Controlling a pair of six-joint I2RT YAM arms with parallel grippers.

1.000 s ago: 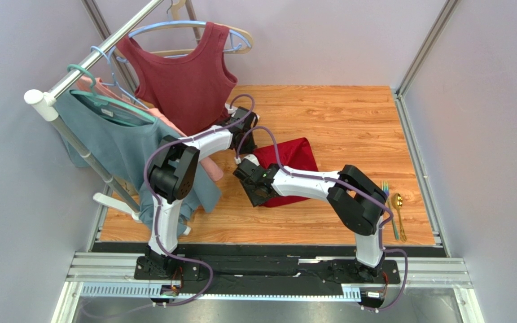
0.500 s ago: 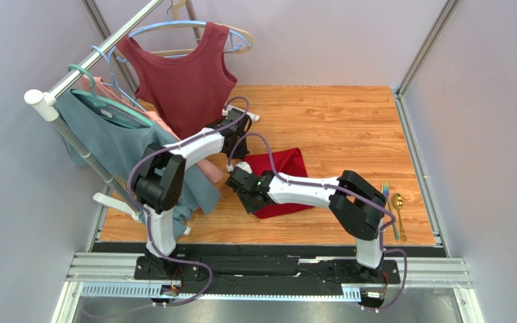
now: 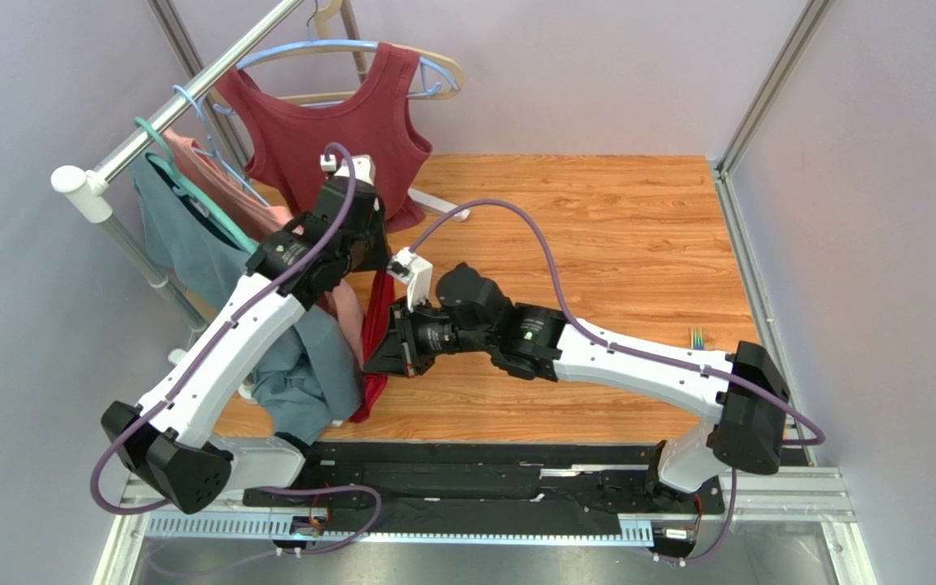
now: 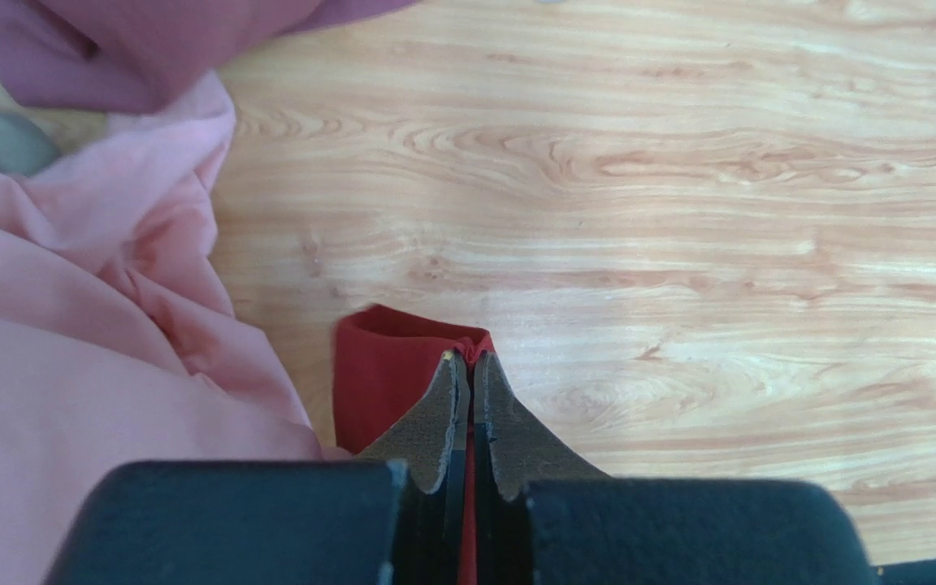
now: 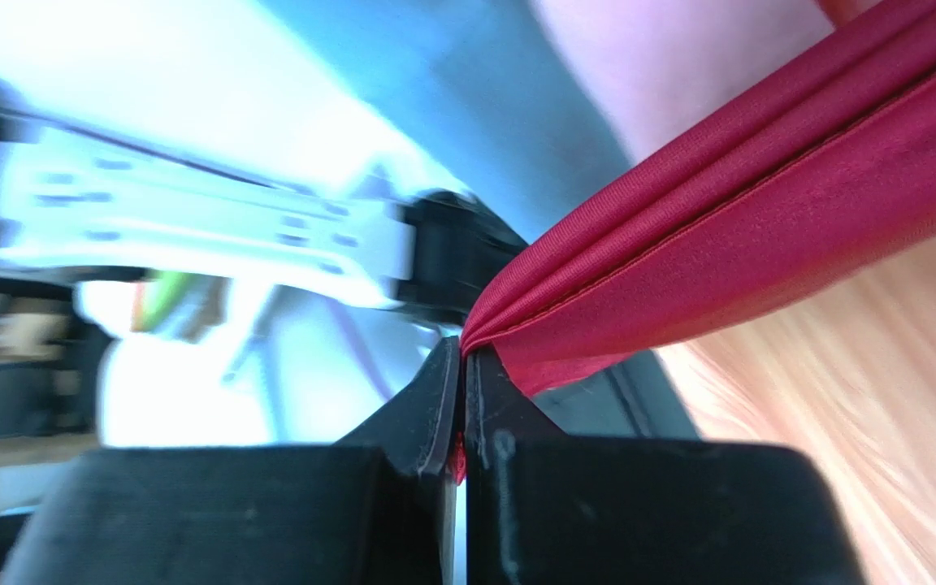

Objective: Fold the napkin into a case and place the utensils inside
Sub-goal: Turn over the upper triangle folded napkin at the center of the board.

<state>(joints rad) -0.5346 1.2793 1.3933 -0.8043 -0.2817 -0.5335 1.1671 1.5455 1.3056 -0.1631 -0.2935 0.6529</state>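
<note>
2 claws, the left gripper (image 4: 471,361) and the right gripper (image 5: 462,354), clamp the napkin (image 5: 790,219) just beside the pink garment (image 4: 82,329), which could snag it mid-fold

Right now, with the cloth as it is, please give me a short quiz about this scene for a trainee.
1. Which grippers are shut on the napkin? A. left only B. right only C. both
2. True or false: the napkin lies flat on the table.
3. Fill in: the one visible utensil shows beside the ___ arm.
Key: 1. C, the left gripper and the right gripper each pinch it. 2. False, it is bunched and held up between them. 3. right.
</note>
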